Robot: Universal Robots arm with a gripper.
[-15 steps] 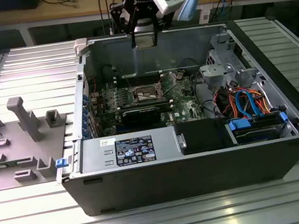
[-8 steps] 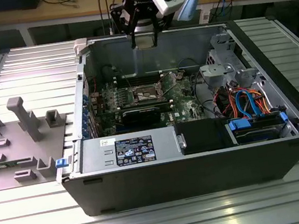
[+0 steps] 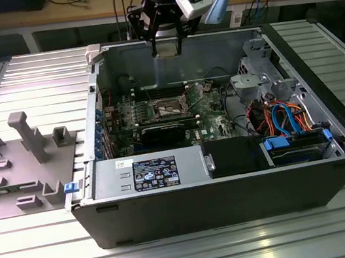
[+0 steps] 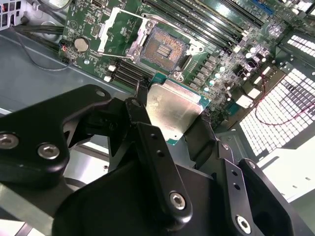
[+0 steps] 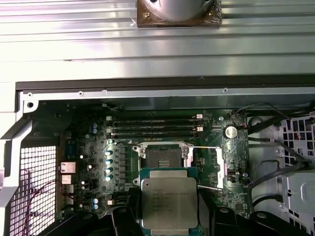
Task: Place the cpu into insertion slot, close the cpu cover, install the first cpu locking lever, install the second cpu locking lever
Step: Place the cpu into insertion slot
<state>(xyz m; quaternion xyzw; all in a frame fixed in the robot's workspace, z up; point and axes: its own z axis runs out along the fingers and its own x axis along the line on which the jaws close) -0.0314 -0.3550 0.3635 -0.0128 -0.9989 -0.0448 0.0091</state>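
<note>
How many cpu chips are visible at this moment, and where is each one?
1. The cpu is gripped by the end effector, held over the motherboard. The insertion slot lies open and empty. Parts of the computer case are hidden.

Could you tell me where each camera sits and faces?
Exterior view: off the arm, looking down into the open dark computer case; the black gripper hangs over its far wall.
First wrist view: at the wrist, straight down on the silver-rimmed square insertion slot, gripper showing.
Second wrist view: at the wrist, slanting past gripper links.
Both share the gripped silver-grey square cpu.
</note>
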